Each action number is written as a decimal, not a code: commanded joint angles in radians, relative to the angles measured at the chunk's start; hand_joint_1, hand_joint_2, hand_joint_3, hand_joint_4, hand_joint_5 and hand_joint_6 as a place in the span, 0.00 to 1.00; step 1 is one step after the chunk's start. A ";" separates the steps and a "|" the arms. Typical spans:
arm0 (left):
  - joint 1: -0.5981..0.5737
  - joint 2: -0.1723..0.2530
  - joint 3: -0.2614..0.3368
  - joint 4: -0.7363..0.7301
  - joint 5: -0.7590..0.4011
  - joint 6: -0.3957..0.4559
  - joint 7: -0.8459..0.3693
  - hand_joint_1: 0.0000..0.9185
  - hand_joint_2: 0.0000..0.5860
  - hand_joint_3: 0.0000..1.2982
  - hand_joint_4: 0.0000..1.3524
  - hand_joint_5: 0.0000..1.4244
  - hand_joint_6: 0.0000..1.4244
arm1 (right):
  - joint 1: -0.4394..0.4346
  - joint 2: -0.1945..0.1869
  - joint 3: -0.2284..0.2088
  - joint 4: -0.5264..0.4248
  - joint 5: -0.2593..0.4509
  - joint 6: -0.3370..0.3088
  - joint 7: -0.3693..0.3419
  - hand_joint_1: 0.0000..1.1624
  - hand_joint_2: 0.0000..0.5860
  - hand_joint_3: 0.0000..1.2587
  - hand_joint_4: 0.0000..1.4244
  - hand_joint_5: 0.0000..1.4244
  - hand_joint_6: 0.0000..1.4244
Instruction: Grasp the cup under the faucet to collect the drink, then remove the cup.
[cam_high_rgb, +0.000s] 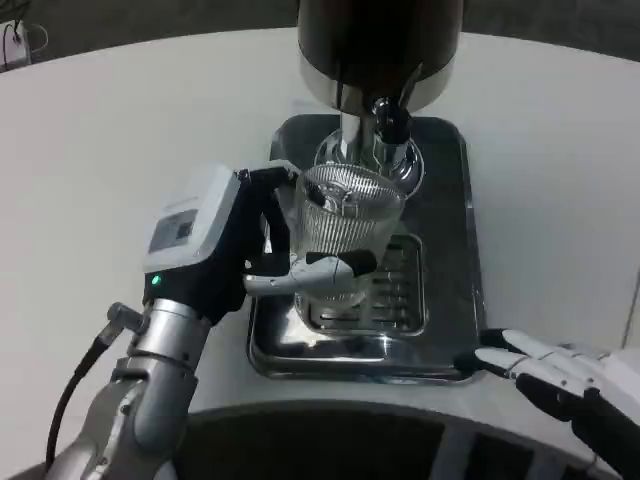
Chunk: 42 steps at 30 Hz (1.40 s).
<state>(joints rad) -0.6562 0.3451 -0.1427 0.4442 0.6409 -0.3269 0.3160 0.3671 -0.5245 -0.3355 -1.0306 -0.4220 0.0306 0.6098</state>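
Observation:
A clear ribbed glass cup is held above the drip grate under the dispenser's faucet. My left hand grips the cup from its left side, with fingers wrapped around the front and back of the glass. The dark drink dispenser rises at the top centre. My right hand is held above the table at the lower right, fingers stretched out and apart, its tips pointing towards the tray's front right corner and holding nothing. Whether liquid is in the cup I cannot tell.
The steel drip tray with a slotted grate sits under the dispenser. White table surface spreads to the left and right. A dark curved edge runs along the table's near side.

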 joint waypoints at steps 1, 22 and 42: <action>-0.034 0.012 -0.027 0.017 0.008 0.015 -0.016 0.52 0.00 0.71 0.73 0.82 1.00 | 0.010 0.003 -0.003 -0.010 0.015 -0.018 -0.011 0.42 0.78 0.13 0.04 0.08 0.06; -0.042 0.053 -0.040 -0.011 -0.039 0.031 -0.150 0.19 0.05 0.43 0.34 0.50 0.69 | -0.012 0.001 0.033 -0.001 0.015 -0.002 -0.008 0.42 0.78 0.13 0.05 0.08 0.06; -0.017 0.073 -0.007 -0.093 -0.112 0.010 -0.240 0.12 0.05 0.18 0.07 0.23 0.34 | -0.037 -0.004 0.067 0.007 0.015 0.021 -0.001 0.42 0.78 0.14 0.05 0.10 0.08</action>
<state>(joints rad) -0.7081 0.3945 -0.1710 0.3941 0.5526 -0.3008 0.0774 0.3344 -0.5244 -0.2779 -1.0258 -0.4078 0.0428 0.6092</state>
